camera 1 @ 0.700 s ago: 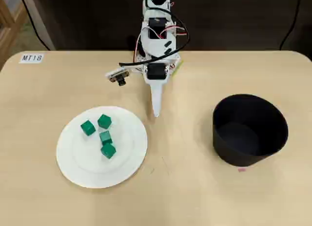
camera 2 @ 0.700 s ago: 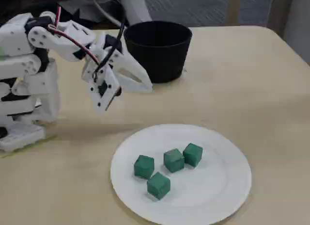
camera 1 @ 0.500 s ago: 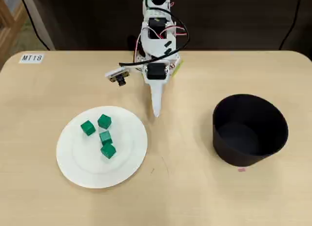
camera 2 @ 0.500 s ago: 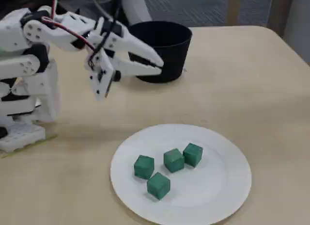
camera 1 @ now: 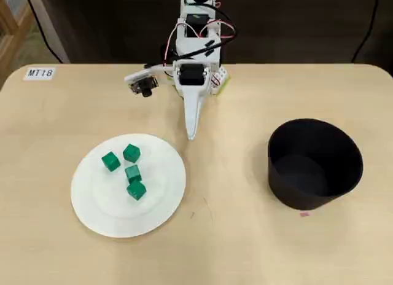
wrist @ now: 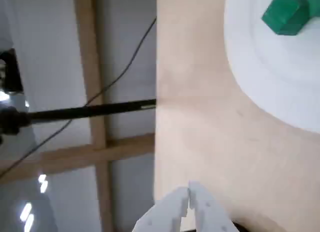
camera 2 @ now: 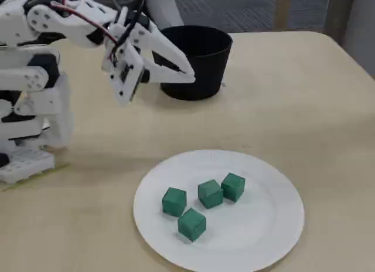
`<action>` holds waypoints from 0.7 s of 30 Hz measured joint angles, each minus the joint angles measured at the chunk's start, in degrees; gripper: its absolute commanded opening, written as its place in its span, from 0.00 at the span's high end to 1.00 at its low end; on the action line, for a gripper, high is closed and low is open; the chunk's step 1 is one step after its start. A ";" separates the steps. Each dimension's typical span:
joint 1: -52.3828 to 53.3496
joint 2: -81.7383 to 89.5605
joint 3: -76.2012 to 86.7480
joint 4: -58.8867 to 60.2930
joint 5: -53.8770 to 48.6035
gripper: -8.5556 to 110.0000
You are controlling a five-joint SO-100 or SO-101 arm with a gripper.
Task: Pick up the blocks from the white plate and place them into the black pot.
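Four green blocks (camera 1: 127, 168) sit on the white plate (camera 1: 98, 208). The gripper (camera 1: 191, 135), fingers pressed together, holds nothing beside the plate.

4 green blocks (camera 1: 129, 168) clustered on white plate (camera 1: 98, 217); black pot (camera 1: 314, 165) well apart

Four bright green blocks (camera 1: 129, 166) sit on a plain white plate (camera 1: 103, 212), both set off against the pale beige, faintly wood-grained surface (camera 1: 233, 248). The pot (camera 1: 315, 164) toward the surface's right edge in the overhead view is matte black inside and out, with a small pink mark (camera 1: 304, 214) on the surface just in front of it. The end effector (camera 1: 191, 135) and arm are white with black motor housings and red and black wires, and a white label (camera 1: 40, 72) with dark lettering lies at the far left corner.
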 measured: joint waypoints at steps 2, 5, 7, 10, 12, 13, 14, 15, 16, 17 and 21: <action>-0.70 -10.20 -9.14 2.64 -2.11 0.95; 0.18 -21.36 -20.13 7.21 -2.55 0.95; 1.49 -26.89 -26.72 10.20 -1.76 0.95; 3.16 -34.72 -34.98 15.29 -0.62 0.95; 3.60 -39.64 -40.34 18.81 -0.26 0.95; 3.78 -42.19 -42.98 20.57 -0.18 0.95; 3.96 -44.65 -45.62 22.15 0.18 0.95; 4.57 -46.85 -48.08 23.91 0.53 0.95; 5.19 -49.39 -50.80 25.75 1.05 0.95; 5.80 -51.68 -53.44 27.60 1.76 0.95; 8.70 -59.94 -63.02 35.07 4.66 0.95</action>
